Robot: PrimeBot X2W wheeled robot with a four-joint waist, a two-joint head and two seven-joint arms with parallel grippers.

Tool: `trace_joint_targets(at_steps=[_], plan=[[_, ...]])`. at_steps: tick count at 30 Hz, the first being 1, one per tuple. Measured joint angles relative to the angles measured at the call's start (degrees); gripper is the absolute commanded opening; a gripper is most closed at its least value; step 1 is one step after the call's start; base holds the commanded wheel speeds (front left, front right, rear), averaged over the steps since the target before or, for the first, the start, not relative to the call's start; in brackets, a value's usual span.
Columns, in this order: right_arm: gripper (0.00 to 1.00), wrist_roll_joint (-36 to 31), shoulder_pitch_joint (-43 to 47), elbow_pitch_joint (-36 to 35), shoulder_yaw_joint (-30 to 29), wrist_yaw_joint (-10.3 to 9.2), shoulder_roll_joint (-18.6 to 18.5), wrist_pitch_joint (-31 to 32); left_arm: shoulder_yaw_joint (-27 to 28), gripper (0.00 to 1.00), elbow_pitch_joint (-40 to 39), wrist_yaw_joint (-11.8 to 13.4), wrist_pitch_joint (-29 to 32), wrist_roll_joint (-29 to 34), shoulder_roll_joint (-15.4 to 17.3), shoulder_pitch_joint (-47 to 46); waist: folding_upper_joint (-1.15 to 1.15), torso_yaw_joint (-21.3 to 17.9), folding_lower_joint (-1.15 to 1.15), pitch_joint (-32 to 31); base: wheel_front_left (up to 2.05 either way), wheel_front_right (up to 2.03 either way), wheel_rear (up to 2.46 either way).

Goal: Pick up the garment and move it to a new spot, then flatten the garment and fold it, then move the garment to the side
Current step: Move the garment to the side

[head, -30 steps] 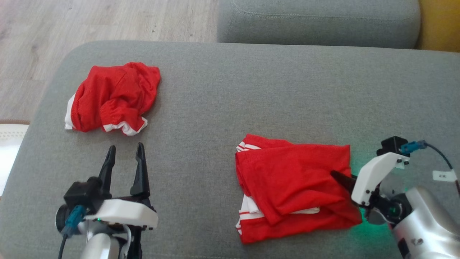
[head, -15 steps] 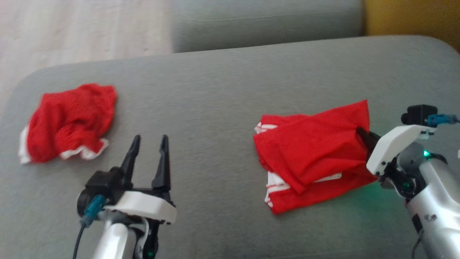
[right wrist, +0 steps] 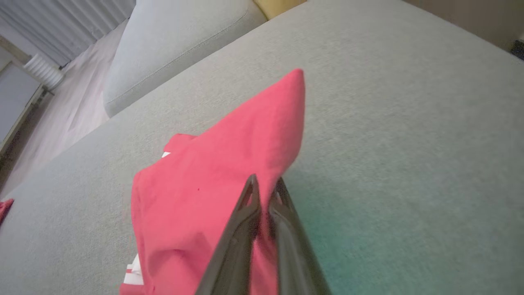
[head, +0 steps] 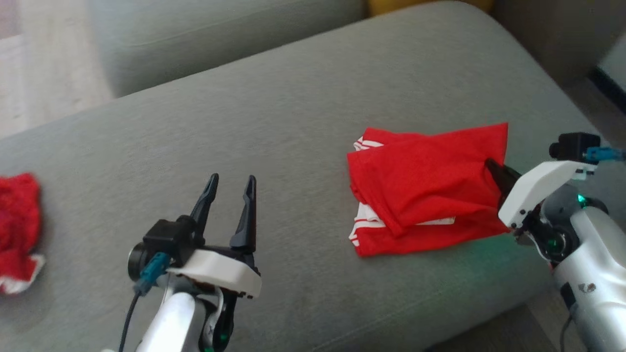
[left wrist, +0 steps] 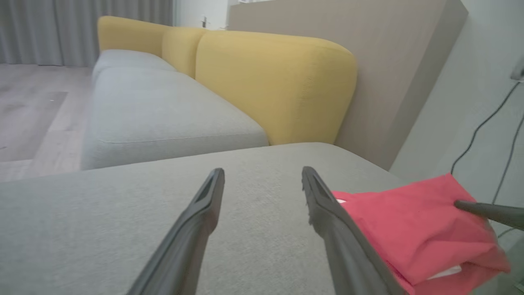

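The grey sofa cushion [head: 293,122] spans the frame and carries everything. On its right half lies the red garment [head: 420,181], folded into a rough rectangle with white trim at its left edge, so flattening and folding look done. A crumpled red garment [head: 17,220] sits at the far left edge. My right tool [head: 490,167] is clenched on the folded piece's right edge. I judge that only the move to the side remains. My left tool [head: 232,178], lower centre-left, stands released over bare cushion.
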Motion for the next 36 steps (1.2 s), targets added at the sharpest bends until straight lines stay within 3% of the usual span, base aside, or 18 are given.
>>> trace_joint_targets(at_steps=[8, 14, 22, 29, 36], plan=[[0.00, 1.9, -0.3, -0.2, 1.0, 0.00, -0.4, -2.1, -0.3, 1.00, 0.4, 0.1, 0.0, 0.0, 0.0, -1.7, 0.00, -4.1, 0.00, 1.7, 0.00, 0.00, 0.00], [0.00, 2.4, -2.7, 0.1, 2.5, 0.00, -2.0, -3.5, 0.0, 1.00, 0.4, 0.1, 0.0, 1.2, 0.0, -1.9, 0.00, -2.4, 0.00, 3.5, 0.00, 0.00, 0.00], [0.00, 2.5, -17.2, 0.0, 9.2, 0.00, -6.9, -2.5, 0.5, 1.00, 0.7, -0.5, 0.0, 4.4, 0.0, -5.3, 0.00, 0.9, 0.00, 9.1, 0.00, 0.00, 0.00], [0.00, 2.0, -28.7, 8.0, 11.2, 0.00, -11.7, -2.5, 1.4, 1.00, 1.3, -0.6, 0.0, 6.7, 0.0, -8.3, 0.00, 3.9, 0.01, 16.3, 0.00, 0.00, 0.00], [0.00, -0.2, -34.9, 17.5, 10.7, 0.00, -12.3, -2.7, 1.9, 1.00, 1.4, -0.6, 0.0, 7.4, 0.1, -10.1, 0.00, 4.4, 0.01, 20.3, 0.00, 0.00, 0.00]])
